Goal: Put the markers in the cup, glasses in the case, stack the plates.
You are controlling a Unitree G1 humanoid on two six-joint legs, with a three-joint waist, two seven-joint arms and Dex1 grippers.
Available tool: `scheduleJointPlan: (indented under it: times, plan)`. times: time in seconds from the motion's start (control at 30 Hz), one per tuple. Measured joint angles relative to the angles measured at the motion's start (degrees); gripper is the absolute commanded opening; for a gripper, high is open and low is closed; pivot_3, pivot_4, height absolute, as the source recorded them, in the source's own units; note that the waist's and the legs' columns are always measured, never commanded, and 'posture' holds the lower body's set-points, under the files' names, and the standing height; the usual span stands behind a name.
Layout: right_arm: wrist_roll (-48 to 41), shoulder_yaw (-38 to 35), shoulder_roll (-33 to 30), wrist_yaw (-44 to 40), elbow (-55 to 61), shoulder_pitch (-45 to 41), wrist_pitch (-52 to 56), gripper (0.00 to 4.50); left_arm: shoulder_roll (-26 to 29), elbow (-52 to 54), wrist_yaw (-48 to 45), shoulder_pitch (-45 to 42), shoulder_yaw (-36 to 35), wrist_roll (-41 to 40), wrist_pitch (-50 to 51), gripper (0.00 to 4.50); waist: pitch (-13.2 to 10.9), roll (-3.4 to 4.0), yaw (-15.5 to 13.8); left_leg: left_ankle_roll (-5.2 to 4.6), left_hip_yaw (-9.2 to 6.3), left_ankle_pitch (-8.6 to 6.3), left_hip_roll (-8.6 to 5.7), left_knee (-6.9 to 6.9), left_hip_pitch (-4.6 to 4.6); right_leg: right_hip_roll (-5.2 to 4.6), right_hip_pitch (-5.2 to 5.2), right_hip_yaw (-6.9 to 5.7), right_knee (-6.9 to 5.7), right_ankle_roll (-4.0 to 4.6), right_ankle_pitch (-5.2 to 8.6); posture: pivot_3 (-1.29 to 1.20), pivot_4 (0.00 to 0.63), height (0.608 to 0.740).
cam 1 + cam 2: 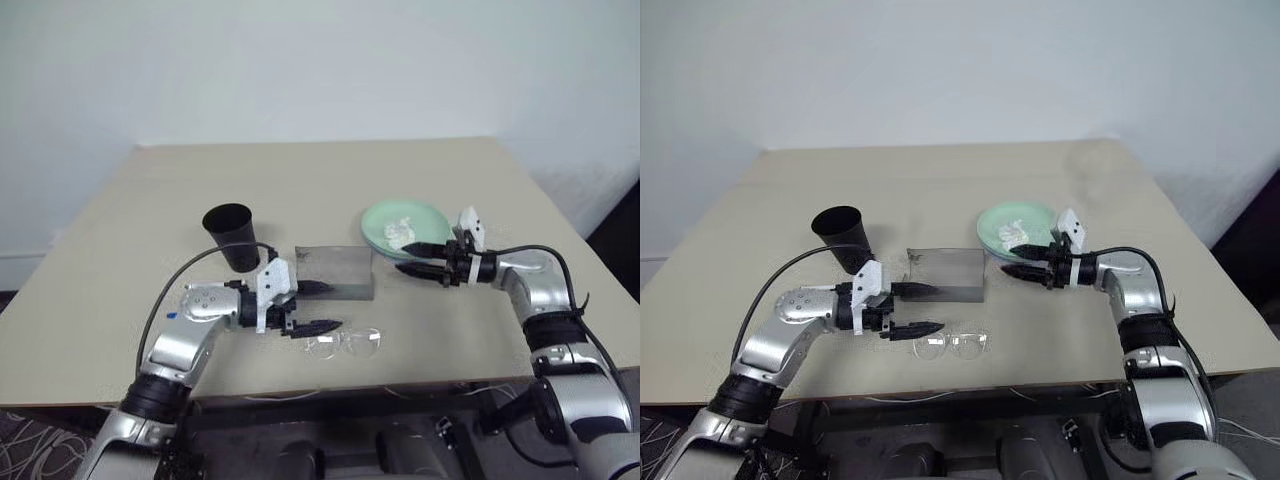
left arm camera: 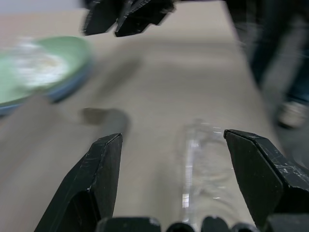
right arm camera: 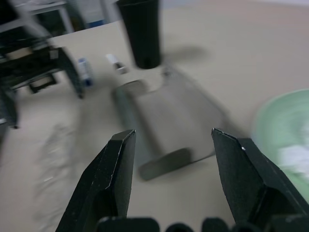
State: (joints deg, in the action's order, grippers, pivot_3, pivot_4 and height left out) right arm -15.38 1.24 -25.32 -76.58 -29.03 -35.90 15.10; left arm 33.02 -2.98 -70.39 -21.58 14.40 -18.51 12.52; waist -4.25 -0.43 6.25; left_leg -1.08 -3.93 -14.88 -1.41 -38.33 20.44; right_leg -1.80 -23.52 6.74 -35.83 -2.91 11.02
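- The cup (image 1: 232, 236), one black tapered one, stands upright on the tabletop (image 1: 150, 200) at the left, rim up, just behind the left hand.
- One blue-capped marker (image 3: 86, 71) and one black-capped marker (image 3: 116, 63) lie side by side on the tabletop near the cup's base, seen from the right wrist view.
- Left hand (image 1: 314, 306) comes in level, pointing right, fingers spread wide and gripping nothing; one fingertip reaches to the case's near-left corner, the other lies just beside the glasses.
- The glasses (image 1: 345, 343), one clear-framed pair, rest flat on the tabletop near the front edge, just in front of the case.
- The case (image 1: 335, 271), one grey box, sits mid-table between cup and plates.
- Two plates (image 1: 405, 228), stacked, mint green on top with a light blue rim (image 2: 63, 89) peeking out beneath in the left wrist view; one crumpled white tissue (image 1: 400, 232) lies on the green one.
- Right hand (image 1: 417, 258) points left, fingers apart and empty, its tips over the near edge of the plates.
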Motion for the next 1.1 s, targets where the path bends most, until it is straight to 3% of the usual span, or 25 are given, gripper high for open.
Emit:
scheduleJointPlan:
  times: [0.23, 0.5, 0.6, 0.77, 1.1]
  plan:
    - [-1.50, 1.89, 0.35, 1.55, 9.10, 5.64, 4.12, 2.71, 0.12, -9.45, -7.18, -6.73, 7.29, 7.25, -3.22, 3.56, 0.01, -0.02, -0.14, 0.00, 0.00, 0.00, -0.01, -0.04, 0.07, 0.03, -0.01, 0.04, 0.06, 0.01, 0.01, 0.00, 0.000, 0.737]
    - [-3.48, 1.42, 0.72, 5.91, 14.71, 9.13, 5.83, 2.71, -3.92, -16.42, -8.55, -10.08, 9.29, 11.89, -9.05, 3.56, 0.01, -0.04, -0.44, 0.00, -0.04, -0.01, -0.01, -0.04, 0.12, 0.02, -0.04, 0.03, 0.07, -0.01, 0.00, 0.00, 0.000, 0.737]
    - [-4.07, 1.42, 0.59, 6.94, 15.88, 10.42, 6.42, 2.75, -4.50, -17.46, -8.59, -10.22, 9.75, 13.17, -10.17, 3.00, 0.01, -0.04, -0.48, -0.01, -0.01, -0.01, -0.01, -0.05, 0.11, 0.02, -0.04, 0.05, 0.06, -0.01, 0.00, 0.00, 0.000, 0.737]
    - [-4.91, 1.42, 0.19, 8.30, 17.15, 11.56, 6.66, 2.75, -4.65, -17.90, -9.81, -10.22, 9.96, 13.58, -11.03, 1.30, 0.01, -0.04, -0.49, -0.01, 0.00, 0.00, -0.01, -0.12, 0.11, 0.02, -0.02, 0.05, 0.05, -0.01, 0.00, 0.00, 0.000, 0.737]
    - [-4.83, 1.97, 0.08, 9.50, 16.94, 11.56, 5.65, 2.75, -4.60, -17.89, -11.05, -11.00, 9.90, 14.38, -10.88, 1.30, 0.01, -0.05, -0.50, -0.01, -0.01, -0.01, -0.01, -0.22, 0.13, 0.02, 0.02, 0.05, 0.04, -0.02, -0.01, 0.00, 0.000, 0.737]
